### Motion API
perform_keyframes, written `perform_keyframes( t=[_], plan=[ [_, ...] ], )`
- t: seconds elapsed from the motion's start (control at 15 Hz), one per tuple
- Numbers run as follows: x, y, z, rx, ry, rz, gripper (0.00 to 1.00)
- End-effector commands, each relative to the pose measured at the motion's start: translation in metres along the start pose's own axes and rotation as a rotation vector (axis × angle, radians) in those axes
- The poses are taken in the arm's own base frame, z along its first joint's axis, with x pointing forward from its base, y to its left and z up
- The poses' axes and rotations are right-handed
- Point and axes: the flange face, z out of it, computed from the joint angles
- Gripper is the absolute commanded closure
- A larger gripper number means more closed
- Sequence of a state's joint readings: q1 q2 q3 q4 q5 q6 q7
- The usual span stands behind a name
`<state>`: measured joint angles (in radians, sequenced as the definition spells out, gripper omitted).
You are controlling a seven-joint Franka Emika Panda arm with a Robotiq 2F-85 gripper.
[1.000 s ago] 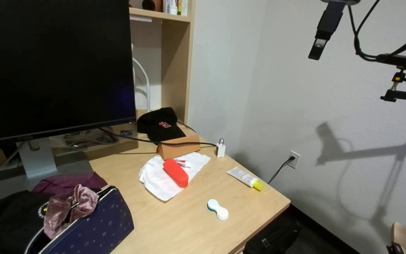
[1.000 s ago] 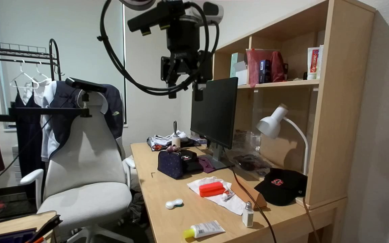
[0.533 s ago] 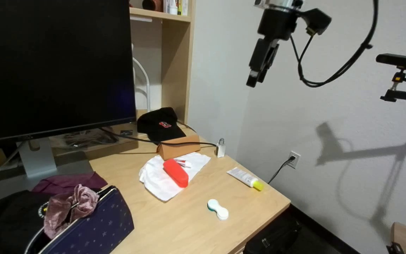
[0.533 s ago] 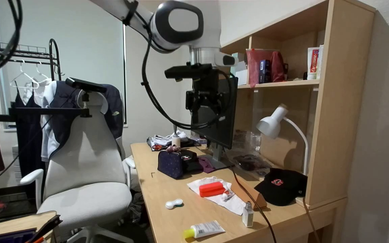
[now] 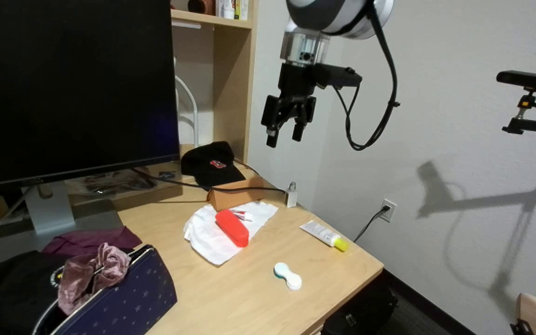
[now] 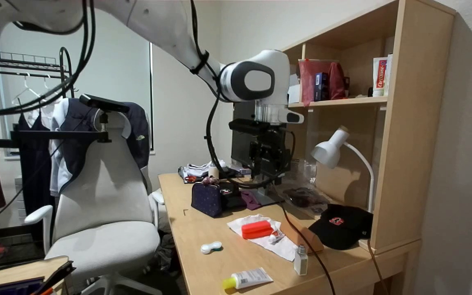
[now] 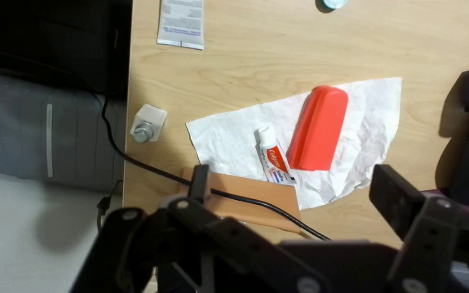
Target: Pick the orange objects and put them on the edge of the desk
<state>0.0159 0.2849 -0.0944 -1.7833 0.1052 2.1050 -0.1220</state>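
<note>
A bright orange-red case (image 5: pixel 231 228) lies on a white cloth (image 5: pixel 210 242) on the tan wooden desk (image 5: pixel 235 293). The case also shows in the wrist view (image 7: pixel 320 128) and in an exterior view (image 6: pixel 256 230). No other bright orange-red piece stands out on the desk. My gripper (image 5: pixel 284 136) is open and empty, pointing down, well above the back part of the desk. In the wrist view its fingers stand wide apart at the bottom, and the case lies ahead of them. In an exterior view (image 6: pixel 271 159) the gripper is dark against the monitor and its fingertips are unclear.
A small toothpaste tube (image 7: pixel 275 158) lies beside the case on the cloth. An orange-brown box (image 7: pixel 255 199) with a black cable (image 7: pixel 267 205) over it, a small bottle (image 5: pixel 291 195), a yellow-capped tube (image 5: pixel 324 235), a contact-lens case (image 5: pixel 287 276), a navy pouch (image 5: pixel 123 298) and the monitor (image 5: pixel 72 93) surround it.
My arm has come down and further over the desk, moving left and lower in an exterior view. The open gripper now shows fully there. The objects on the desk have not moved.
</note>
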Motion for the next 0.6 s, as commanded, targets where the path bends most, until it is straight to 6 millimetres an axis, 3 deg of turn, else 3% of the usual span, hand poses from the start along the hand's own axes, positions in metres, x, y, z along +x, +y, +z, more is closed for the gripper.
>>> perform_keyframes(
  t=[0.0,0.27,0.33,0.53],
  plan=[
    [0.036,-0.015,0.041,-0.027,-0.032,0.053,0.0],
    [0.055,-0.046,0.101,-0.045,-0.169,-0.086,0.0],
    [0.041,-0.036,0.084,-0.029,-0.119,-0.03,0.0],
    [0.051,-0.05,0.111,-0.038,-0.159,-0.063,0.0]
  ],
)
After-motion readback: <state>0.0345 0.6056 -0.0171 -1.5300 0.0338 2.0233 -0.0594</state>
